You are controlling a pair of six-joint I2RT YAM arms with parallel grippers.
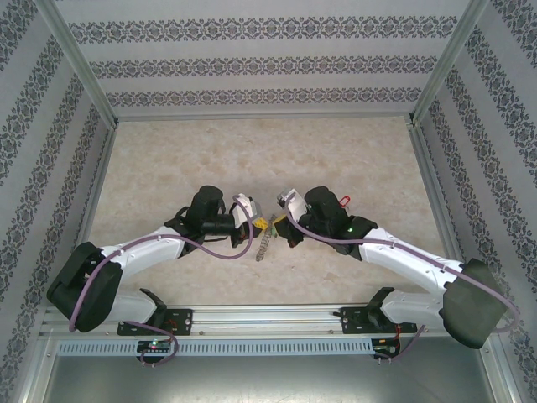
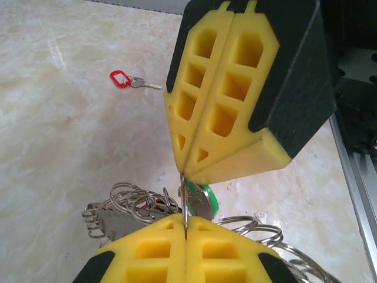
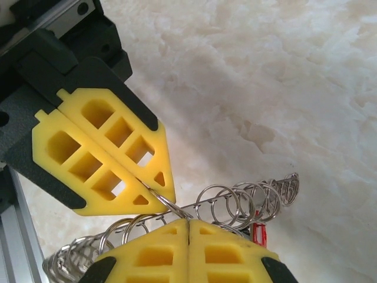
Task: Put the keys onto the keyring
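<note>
1. Yellow-fingered L gripper point(image 2: 185, 227): jaws pressed fully together, seam closed, with thin wire of the keyring point(image 2: 135, 206) pinched at the tips (L wrist view).
2. R gripper point(image 2: 186, 171): same yellow fingers, jaws closed tight. Its tip points at L gripper's tip, the two nearly tip to tip. R wrist view shows a loop of hoop wire running from L tip into R's seam, so R clamps the keyring wire too.
3. Keyring is held between both grippers, approx. mid-table in top view. A fringe of small silvery rings hangs below and trails to either side of the tips. Some rings are bunched left of L gripper's fingers in L wrist view. Cannot tell if the lowest rings touch the tabletop point(image 2: 53, 153).
4. Green key point(image 2: 207, 200): green head sits just right of the wire, between the two tips, touching or v. close to the hoop. Cannot tell whether it is threaded on or caught by either jaw.
5. Red key point(image 2: 121, 78): lies flat on the marble-look tabletop, silver blade pointing right in L wrist view. It is well apart from both tips and from the keyring, not on the hoop. In top view it lies just beyond R gripper's wrist.
6. Both arms reach inward from the near edge and meet at centre.
</note>
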